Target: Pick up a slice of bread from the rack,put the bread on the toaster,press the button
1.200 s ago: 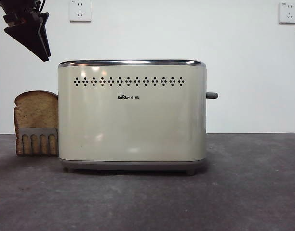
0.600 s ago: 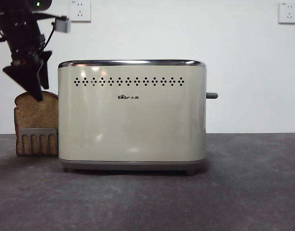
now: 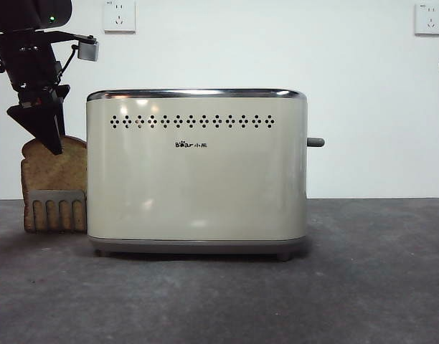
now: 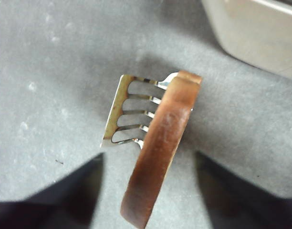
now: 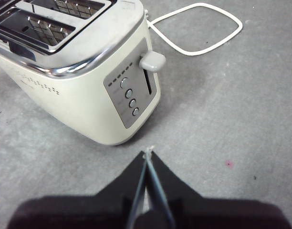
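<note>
A plain white wall with two sockets near the upper corners of the front view stands behind a dark grey, mottled tabletop (image 3: 363,287). The cream toaster (image 3: 196,172) fills the middle of that view, its long side facing the camera and its grey lever, the button (image 3: 316,142), sticking out from the narrow end at the right, so that it can be reached from that side. At the left edge of the frame the slice of bread (image 3: 53,172) is seen upright in the small grey rack (image 3: 57,209), just beside the toaster's left end and partly hidden by it; the upright stance leaves the rounded crust free to be gripped from above. The left gripper (image 3: 49,140) is seen in the upper left of the front view, its dark tip overlapping the top of the slice. In the left wrist view its jaws are spread wide apart with the brown crust (image 4: 160,152) lying between them, untouched on either side, a placement judged to prepare a pinch across the slice's thin faces. The right gripper (image 5: 148,157) is shown in the right wrist view with its jaws pressed together on nothing, held over bare table near the toaster's control end, below the lever in that picture; it is judged to be waiting for the pressing step. The toaster's slots are empty, so the lifting of the bread is judged not yet done.
</note>
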Robot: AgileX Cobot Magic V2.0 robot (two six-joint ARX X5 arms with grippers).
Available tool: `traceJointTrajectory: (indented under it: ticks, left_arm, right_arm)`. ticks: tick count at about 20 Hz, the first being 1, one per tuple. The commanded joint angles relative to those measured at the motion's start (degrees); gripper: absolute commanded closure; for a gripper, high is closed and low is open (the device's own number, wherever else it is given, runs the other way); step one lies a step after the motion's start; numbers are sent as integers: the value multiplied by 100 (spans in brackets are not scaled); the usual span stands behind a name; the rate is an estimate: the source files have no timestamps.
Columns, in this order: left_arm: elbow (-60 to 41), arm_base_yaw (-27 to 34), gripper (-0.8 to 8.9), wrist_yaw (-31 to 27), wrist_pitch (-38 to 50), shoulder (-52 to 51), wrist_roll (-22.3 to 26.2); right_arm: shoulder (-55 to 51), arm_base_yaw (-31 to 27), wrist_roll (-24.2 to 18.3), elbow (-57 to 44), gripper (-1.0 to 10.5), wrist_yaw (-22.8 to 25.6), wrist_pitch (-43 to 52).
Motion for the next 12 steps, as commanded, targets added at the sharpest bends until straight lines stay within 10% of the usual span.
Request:
traceJointTrajectory:
  ticks: [1,12]
  left_arm:
    - [-7,57,663,195,-4,39,92]
    - [-7,127,822,452,28,39,402]
  right_arm:
    - [17,4,-42,15,954,-24,28]
    - [17,4,-42,15,954,-22,-20]
